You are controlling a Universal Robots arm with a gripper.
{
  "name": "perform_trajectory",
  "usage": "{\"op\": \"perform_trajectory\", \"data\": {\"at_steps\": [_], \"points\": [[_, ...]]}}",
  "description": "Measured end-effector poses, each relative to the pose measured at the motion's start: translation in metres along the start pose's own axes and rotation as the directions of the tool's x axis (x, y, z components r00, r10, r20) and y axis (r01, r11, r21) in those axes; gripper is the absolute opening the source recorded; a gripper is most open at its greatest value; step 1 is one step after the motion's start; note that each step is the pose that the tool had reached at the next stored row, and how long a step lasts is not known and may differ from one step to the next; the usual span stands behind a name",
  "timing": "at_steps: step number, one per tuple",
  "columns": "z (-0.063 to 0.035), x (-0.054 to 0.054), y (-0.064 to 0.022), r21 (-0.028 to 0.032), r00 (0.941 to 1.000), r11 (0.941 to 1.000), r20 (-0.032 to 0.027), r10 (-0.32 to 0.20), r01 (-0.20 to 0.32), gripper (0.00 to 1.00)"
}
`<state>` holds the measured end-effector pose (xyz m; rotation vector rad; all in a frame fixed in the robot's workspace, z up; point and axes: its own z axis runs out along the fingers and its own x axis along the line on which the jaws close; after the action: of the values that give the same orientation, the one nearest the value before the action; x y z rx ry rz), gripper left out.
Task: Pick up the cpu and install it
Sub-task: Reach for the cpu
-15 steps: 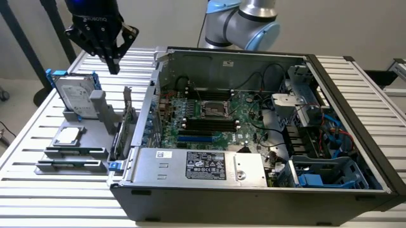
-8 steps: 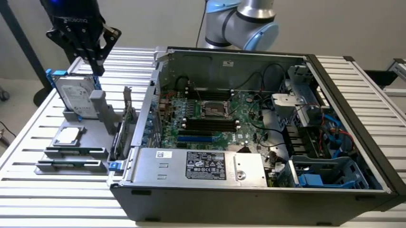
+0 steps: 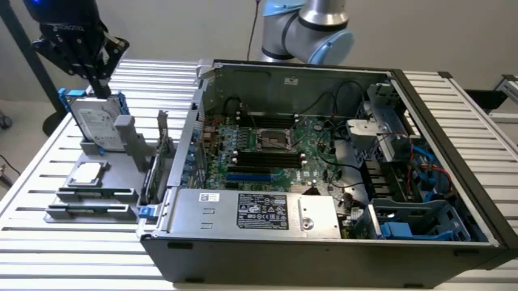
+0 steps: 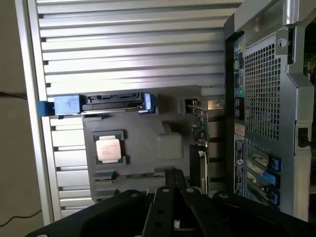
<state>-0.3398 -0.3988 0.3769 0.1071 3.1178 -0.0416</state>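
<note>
Evidently the cpu (image 4: 108, 149) is lying flat, shiny top up, in a shallow square nest of the grey holder (image 3: 121, 159). It is sitting lower than the claw (image 3: 100, 90) and well apart from it, touched by nothing. The nest seems to be keeping the chip level and squared, so that it can be taken from straight above.

Off to one side of the claw, the hard drive (image 3: 96, 124) is standing on edge in its blue bracket, in the same holder. The claw is hanging clear of the drive's top edge, and it is not touching there. The claw is clenched, fingers pressed together and carrying nothing, so the pick-up is not yet begun.

Farther from the claw, past the holder, the computer case (image 3: 324, 236) is lying open on the slatted bench (image 3: 48, 242). Its motherboard is facing up, and the socket (image 3: 273, 140) is waiting bare in the middle. That open side appears to be giving free access from above.
</note>
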Motion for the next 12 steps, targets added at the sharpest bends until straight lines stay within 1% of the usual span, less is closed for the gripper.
{"op": "perform_trajectory", "data": {"at_steps": [8, 10, 12], "points": [[0.0028, 0.036, -0.0024, 0.0176, 1.0, 0.9998, -0.0003, 0.0, 0.0, 0.11], [0.0038, 0.045, -0.0026, 0.0205, 1.0, 0.9998, -0.0004, 0.0, 0.0, 0.11], [0.005, 0.054, -0.002, 0.0221, 1.0, 0.9998, -0.0006, 0.0, 0.0, 0.11]]}}
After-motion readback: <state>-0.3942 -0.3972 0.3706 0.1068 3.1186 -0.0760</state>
